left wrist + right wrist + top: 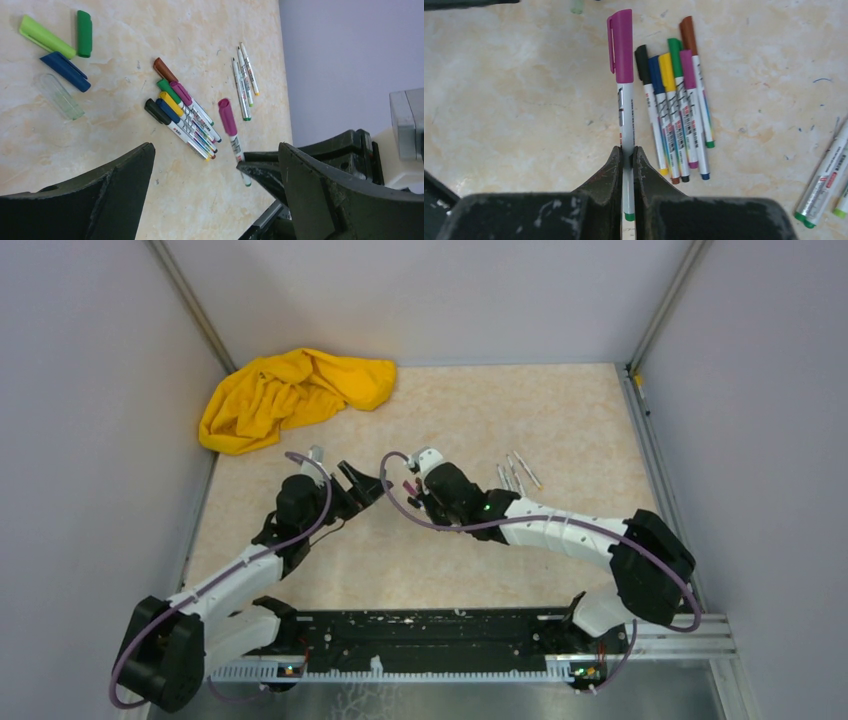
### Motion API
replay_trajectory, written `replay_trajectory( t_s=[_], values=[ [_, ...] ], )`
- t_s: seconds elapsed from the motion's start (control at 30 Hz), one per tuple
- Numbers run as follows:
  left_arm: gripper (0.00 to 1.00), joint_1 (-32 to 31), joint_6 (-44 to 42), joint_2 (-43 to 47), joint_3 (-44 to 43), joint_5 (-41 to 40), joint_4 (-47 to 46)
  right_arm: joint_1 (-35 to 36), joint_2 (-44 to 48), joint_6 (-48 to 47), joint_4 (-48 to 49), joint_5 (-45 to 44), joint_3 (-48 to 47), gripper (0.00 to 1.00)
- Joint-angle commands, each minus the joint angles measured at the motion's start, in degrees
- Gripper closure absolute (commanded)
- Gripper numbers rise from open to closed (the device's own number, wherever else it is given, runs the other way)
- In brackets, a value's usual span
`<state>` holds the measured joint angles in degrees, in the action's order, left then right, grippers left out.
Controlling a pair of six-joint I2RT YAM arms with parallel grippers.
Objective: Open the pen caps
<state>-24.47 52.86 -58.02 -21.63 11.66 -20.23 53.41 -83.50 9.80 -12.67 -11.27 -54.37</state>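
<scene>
Right tool point(628, 152) is clamped narrow on one pen point(626, 112), low on the barrel. Its purple-pink cap point(621, 45) is on and sticks out well ahead of the fingers. Left tool point(216, 150) is spread wide and holds nothing; that cap lies ahead of its gap.

Risks, my guess:
- Long overhang past the right tool, so a crooked pull from the left tool could tilt or slide the barrel in the grip.
- Left fingers shutting on the barrel instead of the cap would pull nothing off.
- The two tools sit near each other and could bump.
- The row of six capped pens point(676, 115) lies just beside the held pen, so a low swing could scatter it.

Room: plain grey walls point(90, 390), metal posts in the corners. Worktop point(480, 410) is beige and marbled with ink specks. Yellow cloth point(290, 395) is far beyond the left tool. Four uncapped pens point(245, 77) lie beyond the row. Loose caps point(65, 71) lie well apart, off to one side ahead of the left tool.
</scene>
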Motion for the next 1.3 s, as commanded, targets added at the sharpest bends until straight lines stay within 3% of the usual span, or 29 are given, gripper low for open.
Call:
replay_trajectory(
  t_s=[0.0,0.27,0.5,1.27],
  values=[
    [0.01,-1.45,0.85,-1.24,-1.61,1.41,-3.62,4.49,3.60,4.30,3.72,-1.71,0.51,1.00],
    [0.03,-4.83,4.80,-3.45,-0.09,-0.79,-7.23,8.14,4.80,7.59,6.50,-2.34,2.30,1.00],
    [0.14,-6.86,7.60,-6.39,0.18,-2.23,-10.09,9.38,5.09,8.95,7.49,-2.16,2.75,1.00],
    [0.82,-9.60,8.51,-4.51,2.12,-4.71,-10.68,10.40,6.59,9.53,8.02,-2.93,3.83,1.00]
  ],
)
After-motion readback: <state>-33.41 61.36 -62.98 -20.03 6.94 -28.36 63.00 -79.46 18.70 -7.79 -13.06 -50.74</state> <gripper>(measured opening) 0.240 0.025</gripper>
